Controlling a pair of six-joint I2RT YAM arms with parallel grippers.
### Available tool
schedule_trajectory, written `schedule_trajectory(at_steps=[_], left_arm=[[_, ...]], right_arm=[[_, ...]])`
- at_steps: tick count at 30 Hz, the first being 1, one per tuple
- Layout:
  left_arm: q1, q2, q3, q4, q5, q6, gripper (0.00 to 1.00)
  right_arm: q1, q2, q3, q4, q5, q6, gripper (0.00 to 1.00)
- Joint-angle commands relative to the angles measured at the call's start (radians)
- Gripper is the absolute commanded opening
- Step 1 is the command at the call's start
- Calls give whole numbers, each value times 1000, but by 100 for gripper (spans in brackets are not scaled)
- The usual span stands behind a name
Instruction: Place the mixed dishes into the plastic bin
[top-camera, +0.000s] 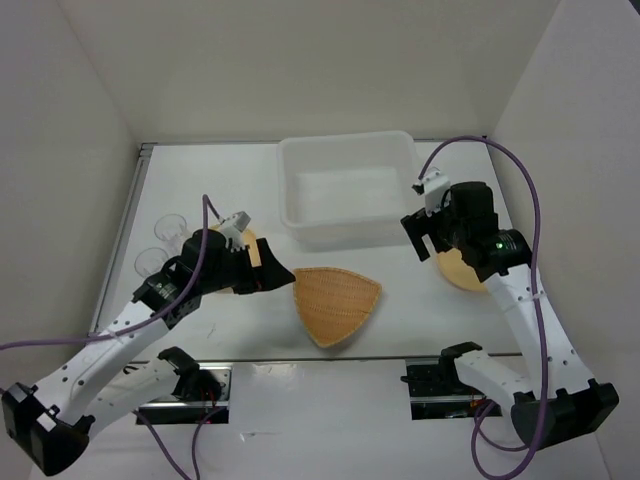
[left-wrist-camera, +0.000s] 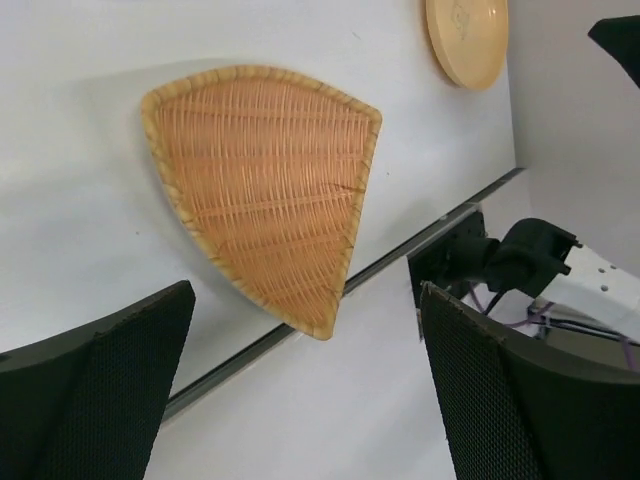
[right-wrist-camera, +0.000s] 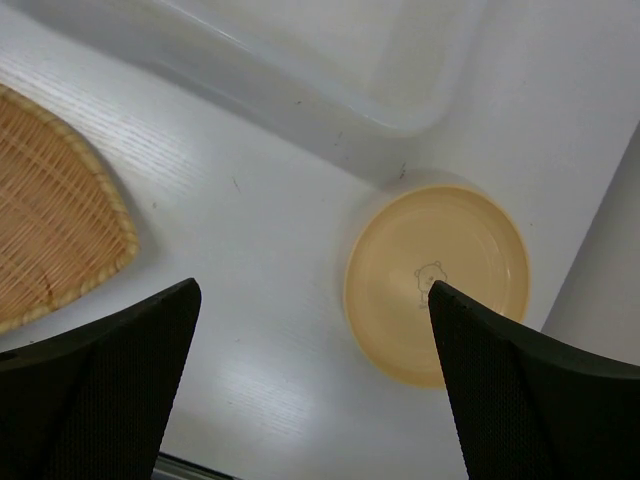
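Right end effector (right-wrist-camera: 311, 290) fingers apart, hovering over orange-yellow plate (right-wrist-camera: 437, 285); left end effector (left-wrist-camera: 305, 290) apart, woven plate (left-wrist-camera: 265, 185) just beyond.

Lab test booth: plain white walls (top-camera: 300, 70) enclosing a white table (top-camera: 400, 320).

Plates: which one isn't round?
The tan woven plate mid-table, rounded-triangular. The left orange-yellow plate and right orange-yellow plate are both round.
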Motion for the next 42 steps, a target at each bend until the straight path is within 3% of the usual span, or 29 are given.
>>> schedule_trajectory(at_steps=[1,4,9,34,39,41,42], left_arm=[[-1,13,-123,34,61,-99,100],[-25,82,-186,163,159,-139,100],[-60,264,-206,234,224,-139,100],[-97,621,-300,700,233,-199,100],[-97,690,-314,788,270,-210,82],[-97,704,-314,812,282,-210,68],[-97,704,-314,812,282,-210,38]], right_arm=[[-6,-52,-25,66,104,63,99],[-6,-75,-63,88,103,74,99],[-6,-98,-95,129,103,88,99],[-6,-107,-96,120,75,78,99],[-6,-107,-86,109,75,78,99],[-6,-107,-86,109,87,78,99],[-6,-107,-86,109,97,69,99]])
